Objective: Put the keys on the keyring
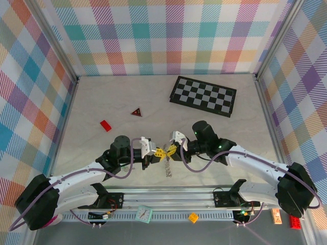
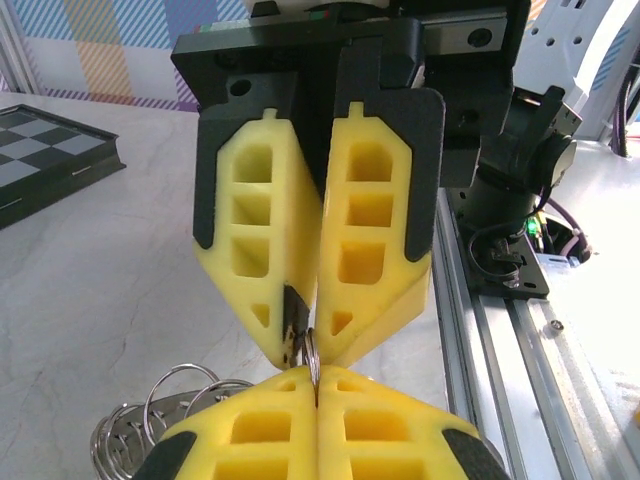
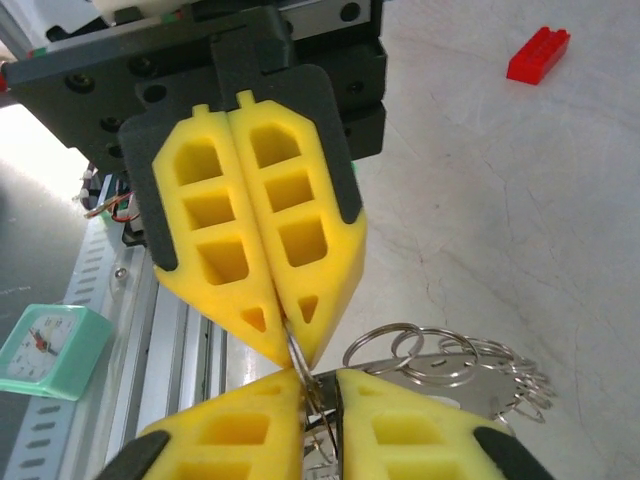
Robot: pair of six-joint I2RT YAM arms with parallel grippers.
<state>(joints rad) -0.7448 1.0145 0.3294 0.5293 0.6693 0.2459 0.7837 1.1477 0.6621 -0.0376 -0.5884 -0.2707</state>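
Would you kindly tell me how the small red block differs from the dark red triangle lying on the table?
The small red plastic block is bright red and oblong; the dark red triangle is three-cornered and darker, with a black edge. The block lies farther left, nearer the left wall; the triangle lies farther back, closer to the black-and-white chessboard. Both are small, lie flat on the pale table, and sit apart from each other.
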